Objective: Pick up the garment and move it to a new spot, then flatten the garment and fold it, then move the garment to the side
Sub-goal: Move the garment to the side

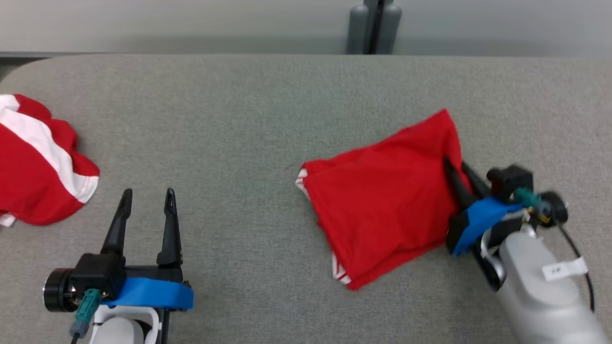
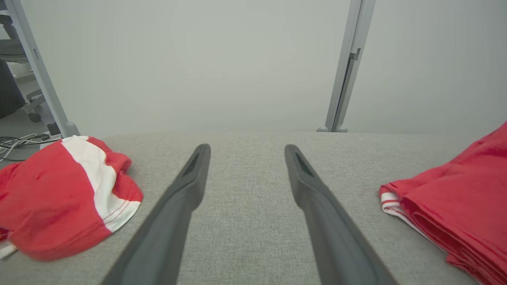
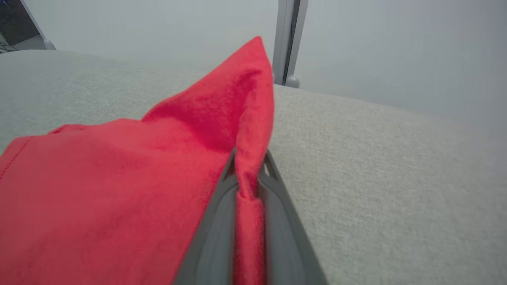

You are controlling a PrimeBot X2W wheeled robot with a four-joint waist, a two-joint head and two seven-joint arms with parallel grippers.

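Observation:
A folded red garment (image 1: 382, 200) with white trim lies on the grey table, right of centre, its layered edge (image 2: 455, 213) at the right of the left wrist view. My right gripper (image 1: 456, 167) is shut on the garment's right edge, and red cloth (image 3: 249, 166) is pinched between its two fingers and stands up in a peak. My left gripper (image 1: 147, 195) hovers open over bare table at the lower left, well clear of the garment, with nothing between its fingers (image 2: 190, 178).
A second red garment with a white stripe (image 1: 38, 162) lies bunched at the table's left edge (image 2: 63, 190). A grey post (image 1: 374, 26) stands behind the table's far edge. Bare grey tabletop (image 1: 229, 119) spreads between the two garments.

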